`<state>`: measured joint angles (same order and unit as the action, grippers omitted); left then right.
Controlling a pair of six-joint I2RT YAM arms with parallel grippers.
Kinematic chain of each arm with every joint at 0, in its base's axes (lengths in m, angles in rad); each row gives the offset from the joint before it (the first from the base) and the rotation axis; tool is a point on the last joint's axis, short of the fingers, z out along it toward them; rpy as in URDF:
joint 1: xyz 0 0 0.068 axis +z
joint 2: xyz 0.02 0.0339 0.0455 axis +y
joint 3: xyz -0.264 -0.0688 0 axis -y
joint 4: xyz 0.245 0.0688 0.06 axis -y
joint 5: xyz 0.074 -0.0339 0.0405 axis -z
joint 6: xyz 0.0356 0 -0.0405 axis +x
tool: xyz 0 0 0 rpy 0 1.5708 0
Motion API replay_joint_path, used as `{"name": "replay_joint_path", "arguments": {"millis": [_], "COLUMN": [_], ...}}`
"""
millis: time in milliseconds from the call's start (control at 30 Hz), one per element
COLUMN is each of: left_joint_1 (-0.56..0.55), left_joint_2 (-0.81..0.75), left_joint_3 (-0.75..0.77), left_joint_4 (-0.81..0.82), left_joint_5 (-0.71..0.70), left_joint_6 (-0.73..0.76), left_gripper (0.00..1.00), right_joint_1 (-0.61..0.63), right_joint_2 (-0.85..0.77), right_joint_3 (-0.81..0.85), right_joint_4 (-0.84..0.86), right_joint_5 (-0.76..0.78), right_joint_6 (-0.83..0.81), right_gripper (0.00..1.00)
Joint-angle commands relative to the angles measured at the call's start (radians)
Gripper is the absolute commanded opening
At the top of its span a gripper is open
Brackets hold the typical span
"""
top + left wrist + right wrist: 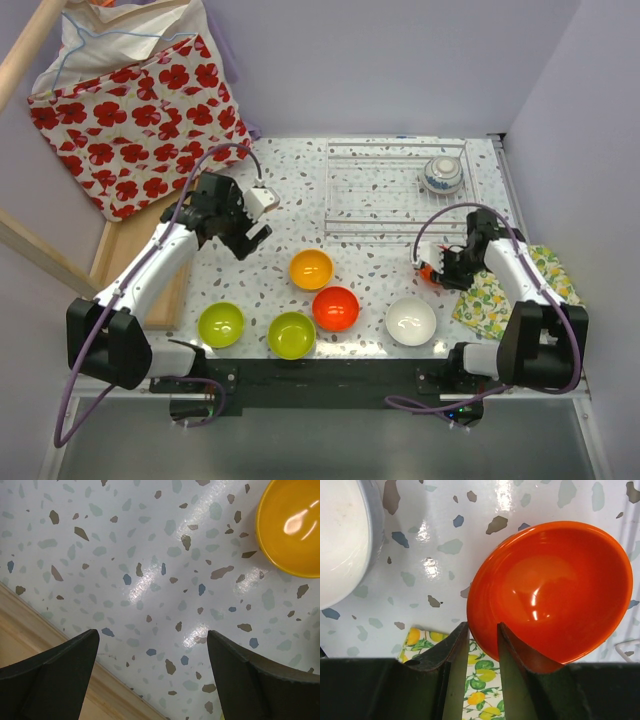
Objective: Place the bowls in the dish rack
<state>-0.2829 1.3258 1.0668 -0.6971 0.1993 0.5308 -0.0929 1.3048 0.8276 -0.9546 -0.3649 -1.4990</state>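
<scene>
My right gripper (432, 268) is closing on the rim of a red-orange bowl (555, 590), one finger inside and one outside, just in front of the wire dish rack (390, 190). A blue-patterned bowl (441, 174) sits in the rack's far right. On the table stand an orange-yellow bowl (311, 268), a second red-orange bowl (336, 308), a white bowl (411, 321) and two lime green bowls (221, 324) (291, 335). My left gripper (255, 228) is open and empty over bare table, left of the orange-yellow bowl (295, 525).
A wooden tray (130, 250) lies along the table's left side, its edge below my left gripper (30, 645). A lemon-print cloth (500, 290) lies at the right, under my right fingers (480, 680). A red floral bag (130, 110) stands at the back left.
</scene>
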Motion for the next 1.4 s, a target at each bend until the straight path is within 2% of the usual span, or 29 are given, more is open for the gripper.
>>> {"name": "replay_joint_path", "arguments": {"millis": [0,167,333,500,667,767,867,900,933,967,1000,1033,1067,1100,1200,1367], "left_joint_1": [0.008,0.008,-0.007,-0.084,-0.185,-0.216,-0.219,-0.219,-0.220,-0.220,-0.219,-0.220,-0.222,-0.223,-0.229,-0.243], "left_joint_2": [-0.008,-0.002,0.016,0.064,0.163,0.238,0.304,0.318,0.347,0.360,0.374,0.400,0.415,0.429,0.481,0.533], "left_joint_3": [0.019,0.033,0.082,0.186,0.327,0.409,0.472,0.492,0.502,0.515,0.534,0.544,0.556,0.582,0.637,0.680], "left_joint_4": [0.027,0.031,0.042,0.056,0.134,0.183,0.214,0.222,0.229,0.241,0.249,0.254,0.252,0.248,0.229,0.234], "left_joint_5": [0.031,0.052,0.110,0.146,0.160,0.128,0.088,0.074,0.065,0.060,0.057,0.060,0.060,0.064,0.061,0.077], "left_joint_6": [-0.023,-0.028,-0.040,-0.064,-0.165,-0.239,-0.380,-0.394,-0.408,-0.422,-0.422,-0.414,-0.393,-0.382,-0.348,-0.338], "left_gripper": [0.95,0.95,0.95,0.94,0.94,0.93,0.92,0.91,0.90,0.90,0.90,0.89,0.89,0.88,0.88,0.88], "right_joint_1": [0.010,0.009,0.009,0.009,0.009,0.010,0.010,0.010,0.010,0.010,0.009,0.009,0.010,0.010,0.010,0.009], "right_joint_2": [0.007,-0.028,-0.113,-0.145,-0.066,-0.012,0.016,0.022,0.028,0.046,0.057,0.071,0.088,0.121,0.207,0.313], "right_joint_3": [-0.018,0.002,0.099,0.333,0.605,0.683,0.671,0.650,0.595,0.564,0.529,0.448,0.406,0.369,0.300,0.288], "right_joint_4": [0.020,-0.035,-0.218,-0.415,-0.411,-0.313,-0.126,0.022,0.110,0.196,0.393,0.509,0.634,0.866,1.118,1.266], "right_joint_5": [-0.012,-0.032,-0.060,-0.139,-0.278,-0.399,-0.550,-0.595,-0.632,-0.707,-0.738,-0.756,-0.784,-0.789,-0.778,-0.766], "right_joint_6": [0.020,0.031,0.026,0.106,0.464,0.704,0.942,1.014,1.180,1.262,1.354,1.583,1.702,1.900,2.092,2.194], "right_gripper": [0.27,0.00,0.00,0.00,0.00,0.00,0.00,0.00,0.00,0.00,0.00,0.00,0.00,0.00,0.00,0.00]}}
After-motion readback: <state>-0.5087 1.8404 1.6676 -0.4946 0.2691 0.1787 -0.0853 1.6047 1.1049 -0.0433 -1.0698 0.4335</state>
